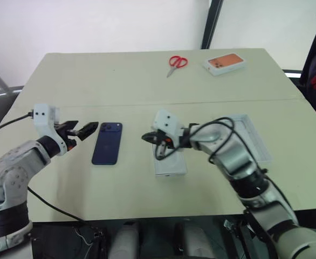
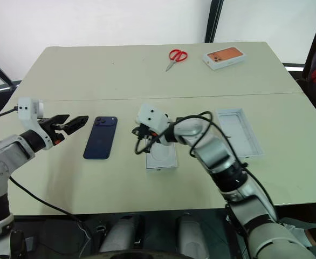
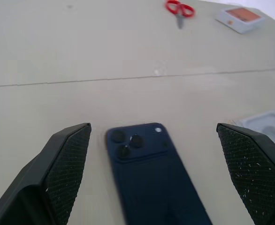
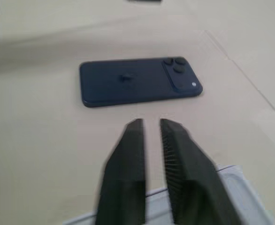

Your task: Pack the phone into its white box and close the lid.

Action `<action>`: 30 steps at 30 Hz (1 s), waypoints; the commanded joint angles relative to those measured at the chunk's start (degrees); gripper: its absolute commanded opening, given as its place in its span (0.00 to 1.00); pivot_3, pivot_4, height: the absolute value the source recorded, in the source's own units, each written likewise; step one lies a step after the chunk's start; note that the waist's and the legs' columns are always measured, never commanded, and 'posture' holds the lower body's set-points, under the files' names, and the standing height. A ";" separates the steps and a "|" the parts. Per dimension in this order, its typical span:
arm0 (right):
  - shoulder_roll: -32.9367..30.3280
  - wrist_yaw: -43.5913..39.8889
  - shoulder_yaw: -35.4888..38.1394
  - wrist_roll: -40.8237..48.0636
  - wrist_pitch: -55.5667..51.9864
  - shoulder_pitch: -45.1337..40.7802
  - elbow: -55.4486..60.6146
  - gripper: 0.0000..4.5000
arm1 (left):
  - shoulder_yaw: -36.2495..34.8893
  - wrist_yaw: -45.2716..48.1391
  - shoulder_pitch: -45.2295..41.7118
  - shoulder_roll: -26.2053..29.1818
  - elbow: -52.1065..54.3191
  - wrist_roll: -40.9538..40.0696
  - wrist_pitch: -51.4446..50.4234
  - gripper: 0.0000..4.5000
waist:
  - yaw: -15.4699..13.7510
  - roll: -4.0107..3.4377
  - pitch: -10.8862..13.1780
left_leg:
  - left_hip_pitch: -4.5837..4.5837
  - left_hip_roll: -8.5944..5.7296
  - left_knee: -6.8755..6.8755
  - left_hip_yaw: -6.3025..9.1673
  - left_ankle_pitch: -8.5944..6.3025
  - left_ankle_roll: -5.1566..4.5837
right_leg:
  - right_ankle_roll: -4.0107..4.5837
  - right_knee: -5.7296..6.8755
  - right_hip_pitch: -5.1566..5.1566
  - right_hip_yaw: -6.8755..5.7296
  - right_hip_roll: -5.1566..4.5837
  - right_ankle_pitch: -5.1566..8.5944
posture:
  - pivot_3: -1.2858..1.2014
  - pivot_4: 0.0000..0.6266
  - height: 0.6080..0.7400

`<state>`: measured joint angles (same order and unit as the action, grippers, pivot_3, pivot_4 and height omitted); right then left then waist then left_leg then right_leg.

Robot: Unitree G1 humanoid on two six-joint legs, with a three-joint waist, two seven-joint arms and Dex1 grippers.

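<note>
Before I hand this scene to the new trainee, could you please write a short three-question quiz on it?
1. True or false: the phone lies with its back up on the table.
2. Which gripper is open? A) left gripper B) right gripper C) neither
3. Fill in: the red-handled ______ lie at the far side of the table, next to the orange-topped box.

Key
1. True; the camera lenses face up.
2. A; its fingers stand wide apart, pointing at the phone, while the right gripper's fingers are almost together.
3. scissors
</note>
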<state>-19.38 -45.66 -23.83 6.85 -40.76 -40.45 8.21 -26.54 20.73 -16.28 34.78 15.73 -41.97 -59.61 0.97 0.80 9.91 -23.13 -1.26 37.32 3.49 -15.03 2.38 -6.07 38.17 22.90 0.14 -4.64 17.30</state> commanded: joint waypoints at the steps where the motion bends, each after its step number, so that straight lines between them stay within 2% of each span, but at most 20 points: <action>1: 4.81 4.98 -3.89 -5.22 3.20 -3.75 -6.84 0.00 | -3.92 -4.57 -3.21 -0.23 -3.36 -2.63 -6.81 1.00 | 0.11 0.00 0.00 | 0.00 0.00 -0.01 0.00 0.01 0.01 | 0.00 0.03 0.04 0.01 0.01 0.00 | 0.52 0.24 1.00; 6: 10.51 7.94 -7.15 -9.58 7.07 -6.92 -15.12 0.00 | -3.30 -7.47 -5.79 0.68 -8.32 -2.45 -15.16 1.00 | 0.24 0.02 -0.01 | -0.22 -0.03 -0.01 -0.04 0.17 0.30 | 0.00 0.10 0.34 0.04 0.02 0.00 | 0.52 0.24 1.00; 11: 15.80 9.82 -9.84 -13.39 9.74 -9.39 -22.97 0.00 | -0.47 -6.14 -8.09 1.15 -13.91 -2.67 -25.00 1.00 | 0.35 0.06 -0.04 | -0.21 -0.04 -0.02 -0.03 0.20 0.35 | 0.00 0.17 0.38 0.05 0.05 0.00 | 0.52 0.24 1.00; 17: 17.70 9.14 -12.04 -16.60 12.93 -9.53 -26.42 0.00 | 0.74 -3.81 -9.40 -2.20 -13.04 -4.41 -31.59 1.00 | 0.03 0.04 -0.07 | -0.20 -0.05 -0.04 -0.02 0.25 0.44 | 0.00 0.16 0.36 0.08 -0.02 0.00 | 0.52 0.24 1.00; 30: 18.82 7.82 -12.59 -20.88 15.44 -9.23 -28.42 0.00 | 0.42 -2.72 -8.35 -5.71 -10.76 -4.94 -32.89 1.00 | 0.02 0.04 -0.12 | -0.18 -0.07 -0.05 -0.02 0.27 0.50 | 0.00 0.15 0.33 0.08 -0.06 0.00 | 0.52 0.24 1.00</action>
<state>-1.61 -37.52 -35.86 -13.46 -26.93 -48.50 -20.58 -28.27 17.05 -26.29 30.60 5.70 -45.60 -89.83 0.98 0.84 9.80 -23.31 -1.33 37.27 3.47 -14.76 2.88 -6.07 38.32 23.23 0.23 -4.70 17.30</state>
